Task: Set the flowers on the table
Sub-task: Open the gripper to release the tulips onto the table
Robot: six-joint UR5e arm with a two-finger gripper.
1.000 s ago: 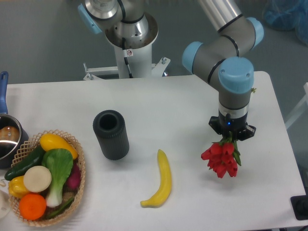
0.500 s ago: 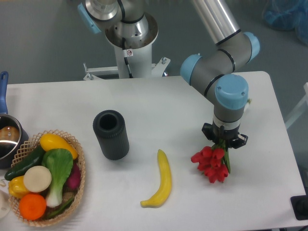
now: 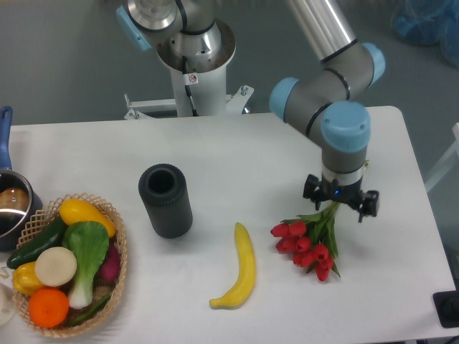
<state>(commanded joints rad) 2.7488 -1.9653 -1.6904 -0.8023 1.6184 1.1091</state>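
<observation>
Red flowers lie on the white table under the spread claw.

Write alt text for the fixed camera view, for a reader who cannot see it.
A bunch of red flowers lies on the white table under the robot arm's open end effector. Left of them lie a yellow banana and a dark cylindrical vase, with a wicker basket of vegetables at the far left.

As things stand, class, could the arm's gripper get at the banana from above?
Probably yes. The banana lies alone on bare table, with nothing above it. The gripper, jaws spread, hangs over the flowers to its right.
</observation>
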